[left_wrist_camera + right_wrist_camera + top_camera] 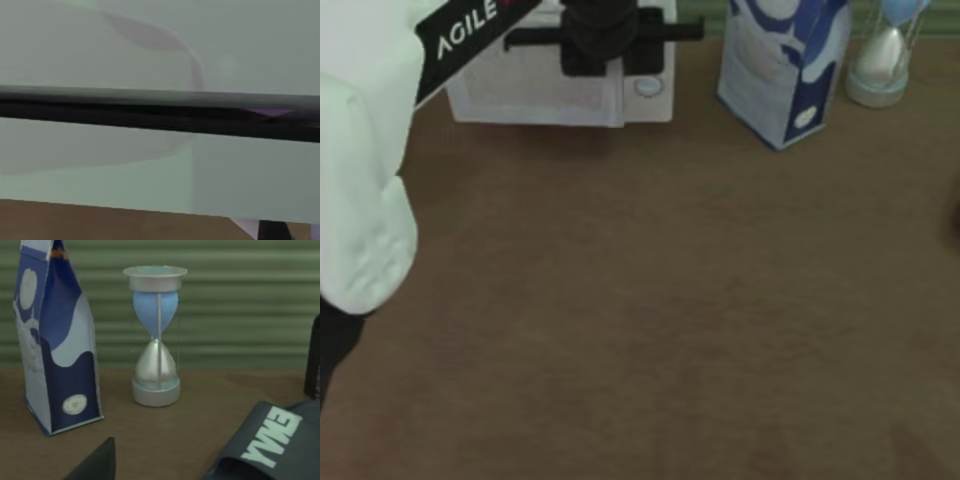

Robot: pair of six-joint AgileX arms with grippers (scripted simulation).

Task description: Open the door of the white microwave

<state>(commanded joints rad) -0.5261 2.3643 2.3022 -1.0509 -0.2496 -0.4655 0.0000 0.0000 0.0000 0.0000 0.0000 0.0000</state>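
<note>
White microwave [560,85] sits at the far edge of the table [650,320], left of centre in the top view. Its door [535,85] with the grey mesh window covers most of the front; a round knob [648,87] shows on the control panel at its right side. Door looks flush with the body or nearly so, hard to tell from above.

Left arm reaches in from the top view's left, white link and black AGILE-marked segment crossing the microwave's left part. Left gripper [590,45] is right over the microwave, dark body above the door's right portion near the seam with the knob panel, a black cross-bar running sideways over the top of the appliance. Fingers point down toward the door area; cannot tell whether they are spread or closed, or whether they touch the door. Left wrist view shows only a pale surface very close up with a dark horizontal band across it and a strip of brown table.

Blue-and-white carton [782,70] stands right of the microwave, apart from it. Hourglass [885,55] with blue upper bulb stands just right of the carton, near the far edge.

Right arm barely enters the top view. In the right wrist view, the right gripper [165,460] has its dark fingers [97,462] spread wide, nothing between them, facing carton and hourglass.
</note>
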